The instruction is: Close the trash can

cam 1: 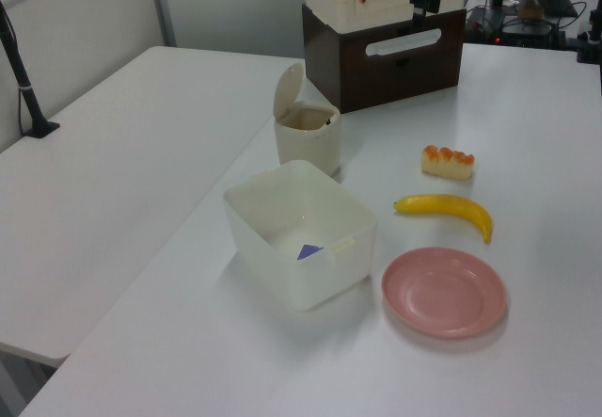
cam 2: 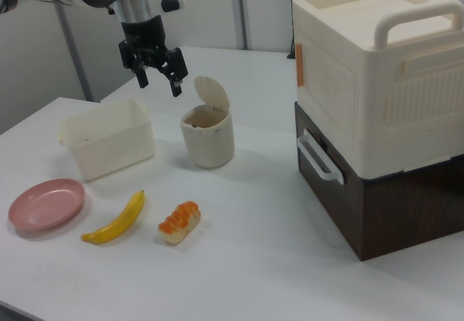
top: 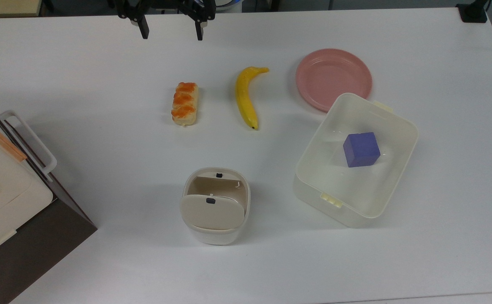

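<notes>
The trash can is a small cream-white bin with rounded corners, its beige lid tipped up on its hinge. The gripper hangs well apart from it in the top view, fingers spread and holding nothing.

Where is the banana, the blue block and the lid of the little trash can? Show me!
banana [top: 245, 97], top view, middle of its yellow body.
blue block [top: 361, 149], top view, its top face, inside the white tub.
trash can lid [top: 212, 210], top view, centre of the raised beige flap.

white table — trash can, tub, plate, banana, pastry, cabinet
</notes>
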{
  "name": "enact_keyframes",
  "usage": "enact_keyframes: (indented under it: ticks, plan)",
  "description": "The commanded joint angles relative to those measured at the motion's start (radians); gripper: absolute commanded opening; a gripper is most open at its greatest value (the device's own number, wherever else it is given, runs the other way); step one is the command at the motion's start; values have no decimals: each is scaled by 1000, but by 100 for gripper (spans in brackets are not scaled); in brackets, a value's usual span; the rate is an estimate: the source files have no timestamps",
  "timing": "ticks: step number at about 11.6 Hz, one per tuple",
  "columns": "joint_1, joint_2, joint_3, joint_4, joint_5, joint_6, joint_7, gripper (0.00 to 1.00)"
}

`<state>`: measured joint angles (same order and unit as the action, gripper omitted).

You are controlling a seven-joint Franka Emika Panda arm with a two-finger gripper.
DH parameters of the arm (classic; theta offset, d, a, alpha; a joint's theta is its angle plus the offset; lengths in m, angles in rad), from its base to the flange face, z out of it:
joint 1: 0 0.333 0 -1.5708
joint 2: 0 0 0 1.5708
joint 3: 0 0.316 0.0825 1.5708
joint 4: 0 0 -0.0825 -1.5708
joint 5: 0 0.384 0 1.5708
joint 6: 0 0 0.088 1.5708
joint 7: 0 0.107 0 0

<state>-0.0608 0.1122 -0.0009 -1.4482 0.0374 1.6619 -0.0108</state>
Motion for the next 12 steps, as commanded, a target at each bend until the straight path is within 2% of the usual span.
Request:
enact_keyframes:
  ticks: [1, 9, 12]
  plan:
    - [12, -22, -5, -23, -11, -28, 2, 100]
    - [9, -16, -11, -23, -5, -19, -1, 100]
    - [1, -17, -21, -20, 44, -27, -54, 100]
